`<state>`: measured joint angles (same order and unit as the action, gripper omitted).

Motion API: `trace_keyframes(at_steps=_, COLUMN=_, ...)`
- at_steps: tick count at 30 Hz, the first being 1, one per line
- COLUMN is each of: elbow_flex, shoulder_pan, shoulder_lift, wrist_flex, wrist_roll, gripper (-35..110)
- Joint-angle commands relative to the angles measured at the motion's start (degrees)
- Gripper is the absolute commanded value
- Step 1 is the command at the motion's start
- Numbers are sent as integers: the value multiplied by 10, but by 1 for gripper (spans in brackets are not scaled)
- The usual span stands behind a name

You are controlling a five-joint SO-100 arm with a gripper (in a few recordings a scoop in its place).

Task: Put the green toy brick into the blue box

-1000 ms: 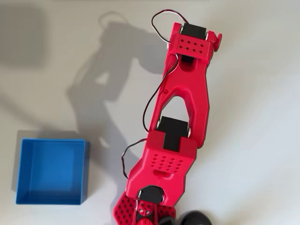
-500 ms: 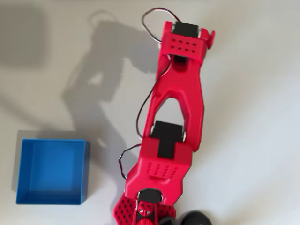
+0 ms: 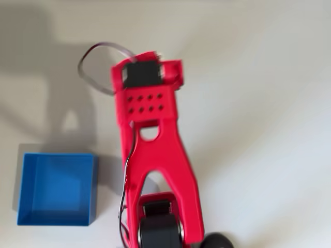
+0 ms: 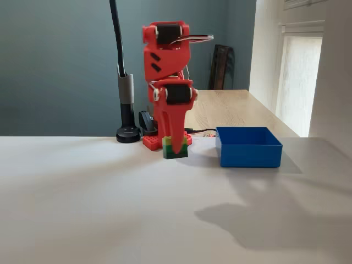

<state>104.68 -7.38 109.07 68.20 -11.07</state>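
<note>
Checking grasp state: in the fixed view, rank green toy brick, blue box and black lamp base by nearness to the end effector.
1. green toy brick: at the end effector tips, partly hidden by them.
2. blue box: to the right on the table.
3. black lamp base: to the left, farther back. Its gap looks close to the box's, so this order is tentative.

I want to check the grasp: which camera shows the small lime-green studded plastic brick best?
The fixed view: the small lime-green studded plastic brick sits low at the red gripper, left of the square blue plastic box. Overhead, the red arm covers that spot, so I can't make the brick out.
</note>
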Motion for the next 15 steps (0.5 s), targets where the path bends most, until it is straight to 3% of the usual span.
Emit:
trace_keyframes(at_steps=1, elbow_flex=40, shoulder_pan=-112, shoulder_lift=98, wrist_flex=14, wrist_roll=15, gripper=0)
trace_keyframes(at_steps=15, elbow_flex=-12, shoulder_pan=-421, shoulder_lift=107, wrist_flex=105, wrist_roll=144, gripper=0)
